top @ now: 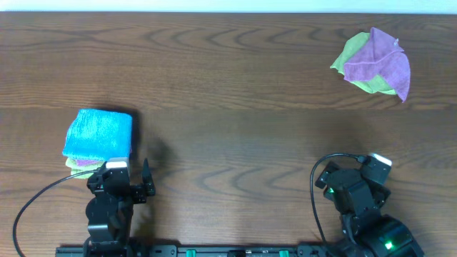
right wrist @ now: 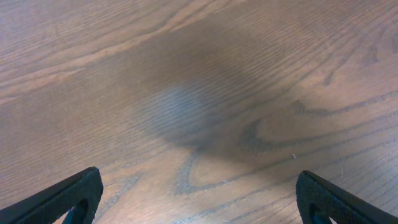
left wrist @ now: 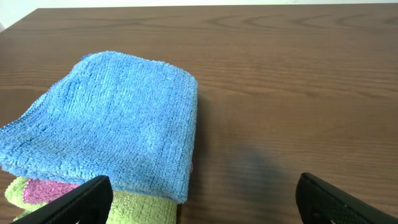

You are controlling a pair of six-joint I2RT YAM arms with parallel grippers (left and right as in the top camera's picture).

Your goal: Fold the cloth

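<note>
The bright blue, fuzzy microfibre cloth [left wrist: 106,118] lies folded into a neat pad on a stack of folded pink and lime-green cloths [left wrist: 134,210], at the left of the brown wooden tabletop [top: 235,107]. The folding looks finished (edges squared), so the next move is probably only to draw clear. The left pincer [left wrist: 202,202] gapes empty just beside the cloth. The right pincer [right wrist: 199,202] gapes empty over bare wood. No writing is readable.
</note>
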